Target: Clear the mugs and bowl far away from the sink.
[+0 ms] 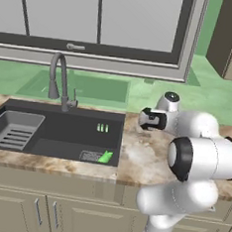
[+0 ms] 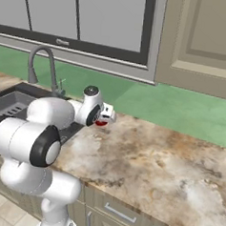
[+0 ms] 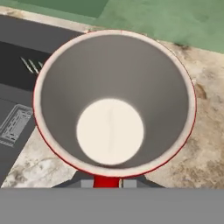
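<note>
Looking down my hand camera into the red mug (image 3: 114, 103), gripper (image 3: 108, 181) clamped on its handle at 6 o'clock, sink (image 1: 57, 130) at 9 o'clock

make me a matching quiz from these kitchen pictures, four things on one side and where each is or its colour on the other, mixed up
Things:
1. red mug
2. faucet
3. slatted rack
4. wall behind the counter

Descriptions:
A. green
B. lying in the left part of the sink
C. held in the gripper over the marbled counter just right of the sink
D. tall grey arch at the back edge of the sink

Pairs: 1-C, 2-D, 3-B, 4-A
</note>
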